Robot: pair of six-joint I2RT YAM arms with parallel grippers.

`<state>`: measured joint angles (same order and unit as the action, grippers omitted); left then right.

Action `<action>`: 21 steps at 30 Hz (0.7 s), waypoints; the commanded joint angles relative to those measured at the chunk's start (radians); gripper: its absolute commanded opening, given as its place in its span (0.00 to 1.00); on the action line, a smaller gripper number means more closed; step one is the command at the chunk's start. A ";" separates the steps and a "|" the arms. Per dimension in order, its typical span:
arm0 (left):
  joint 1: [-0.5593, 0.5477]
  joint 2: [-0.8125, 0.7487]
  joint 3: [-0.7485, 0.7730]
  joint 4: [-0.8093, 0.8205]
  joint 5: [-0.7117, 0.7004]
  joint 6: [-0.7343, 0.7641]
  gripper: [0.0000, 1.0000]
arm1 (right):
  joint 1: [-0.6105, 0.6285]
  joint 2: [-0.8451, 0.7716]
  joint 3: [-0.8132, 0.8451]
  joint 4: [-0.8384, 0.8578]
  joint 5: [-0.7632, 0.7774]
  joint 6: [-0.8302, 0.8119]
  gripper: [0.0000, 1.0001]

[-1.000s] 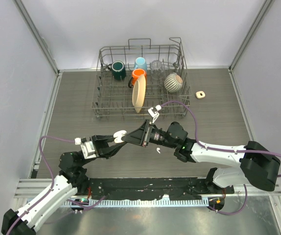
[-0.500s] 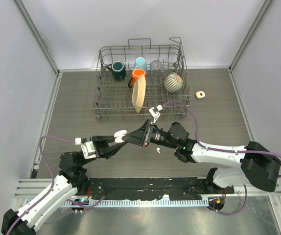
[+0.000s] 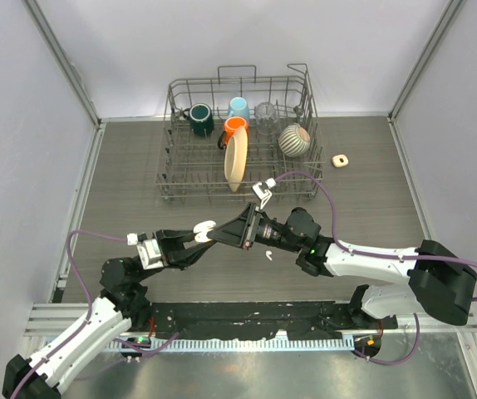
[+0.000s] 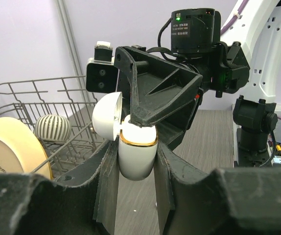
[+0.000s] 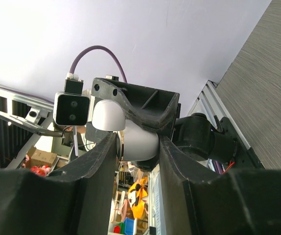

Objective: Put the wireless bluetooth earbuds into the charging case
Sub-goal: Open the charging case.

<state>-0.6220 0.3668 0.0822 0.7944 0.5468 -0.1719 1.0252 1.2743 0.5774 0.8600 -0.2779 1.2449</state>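
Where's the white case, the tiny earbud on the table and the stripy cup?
white case (image 4: 137,157), left wrist view, its rounded body.
earbud (image 3: 267,255), top view, its white middle.
stripy cup (image 3: 293,140), top view, its striped side.

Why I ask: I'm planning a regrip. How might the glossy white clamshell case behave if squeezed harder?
The glossy white clamshell charging case is rounded and smooth, so it could squirt out of a pinch. Its open hinged lid may swing shut if bumped.

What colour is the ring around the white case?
The ring on the charging case is gold, clearest in left wrist view.
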 commanded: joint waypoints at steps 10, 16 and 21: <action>-0.001 0.001 0.021 0.063 -0.015 -0.006 0.38 | 0.003 -0.003 0.001 0.053 0.008 0.004 0.01; -0.001 0.003 0.019 0.063 -0.010 -0.008 0.33 | 0.004 -0.003 -0.001 0.057 0.008 0.004 0.01; -0.001 0.012 0.022 0.069 -0.010 -0.006 0.02 | 0.003 -0.001 -0.004 0.056 0.005 0.005 0.01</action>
<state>-0.6220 0.3698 0.0822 0.8112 0.5461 -0.1780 1.0252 1.2743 0.5774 0.8600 -0.2752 1.2533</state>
